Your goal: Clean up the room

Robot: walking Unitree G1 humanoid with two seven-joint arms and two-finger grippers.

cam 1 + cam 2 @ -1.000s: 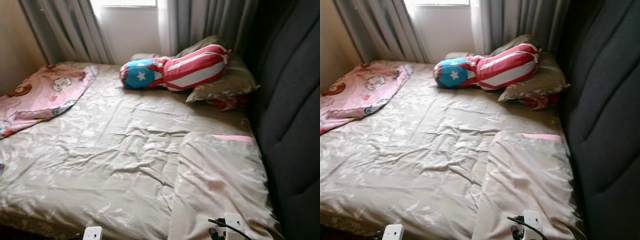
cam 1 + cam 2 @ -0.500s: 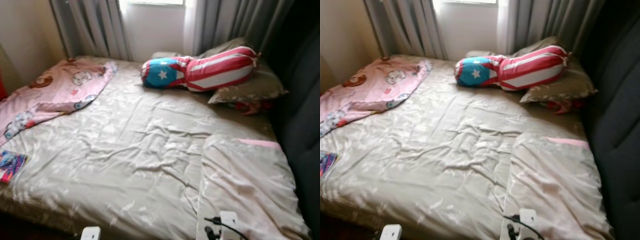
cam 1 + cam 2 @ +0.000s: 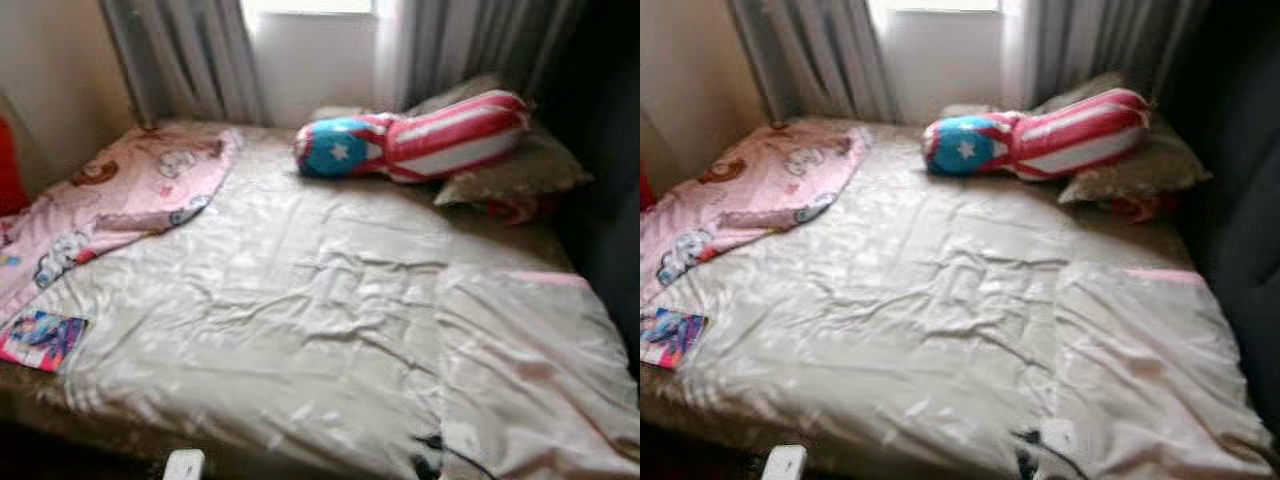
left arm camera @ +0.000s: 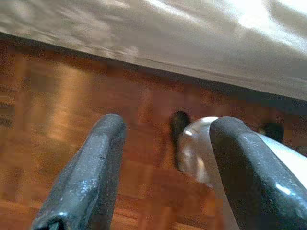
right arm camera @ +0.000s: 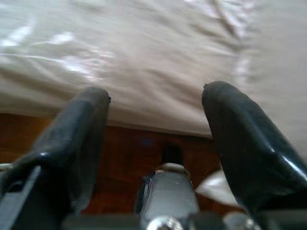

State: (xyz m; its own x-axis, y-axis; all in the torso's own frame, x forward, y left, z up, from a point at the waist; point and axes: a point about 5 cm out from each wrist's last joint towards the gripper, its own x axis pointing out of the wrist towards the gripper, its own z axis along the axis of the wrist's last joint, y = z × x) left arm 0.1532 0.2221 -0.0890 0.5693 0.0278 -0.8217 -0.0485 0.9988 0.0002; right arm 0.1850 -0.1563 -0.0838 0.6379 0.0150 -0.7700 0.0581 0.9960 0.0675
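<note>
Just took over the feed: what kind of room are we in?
Most likely a bedroom: a wide bed with a rumpled beige sheet, pillows against a dark padded headboard, and a curtained window behind.

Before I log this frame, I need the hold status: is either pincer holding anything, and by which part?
Nothing is held. The left pincer and right pincer are both open, by the edge of the beige bed sheet.

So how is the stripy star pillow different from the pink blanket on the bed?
The star pillow is puffy and long, with red and white stripes and a blue end bearing a white star; the pink blanket lies flat and crumpled, printed with cartoon pictures. The pillow leans on a beige pillow near the window, while the blanket spreads along the bed's left side. Both rest on the beige sheet.
</note>
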